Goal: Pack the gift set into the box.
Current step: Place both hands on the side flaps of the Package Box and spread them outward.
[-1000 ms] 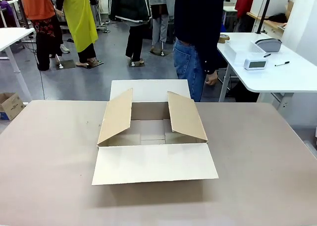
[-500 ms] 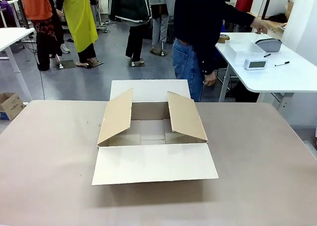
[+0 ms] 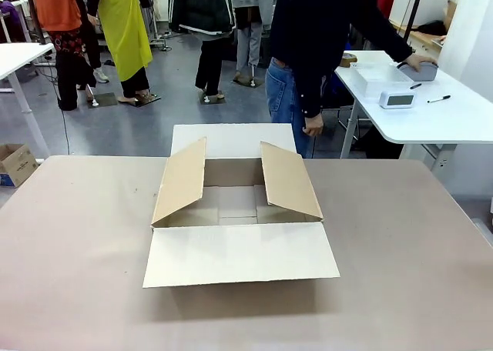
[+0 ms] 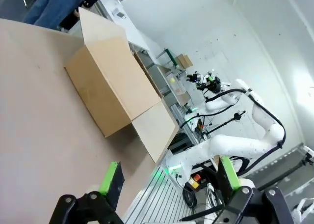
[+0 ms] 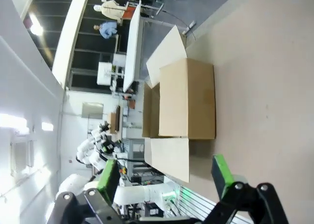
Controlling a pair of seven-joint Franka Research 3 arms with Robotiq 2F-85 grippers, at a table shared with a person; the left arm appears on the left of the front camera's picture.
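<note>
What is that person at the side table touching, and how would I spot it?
Look to the white side table on the right. At its back, under the person's hand, lies a grey pouch: rounded and darker than the small white box and thin pen nearby.

The box [image 3: 239, 212] sits central on the table [image 3: 69, 243], 1 flap lying flat toward the robot. Behind the table stands a person [image 3: 316, 35]; on the side table [image 3: 454, 124] at back right lie the basket [image 3: 376, 78], a small box [image 3: 397, 99] before it and a pen [image 3: 439, 99] right of that.
</note>
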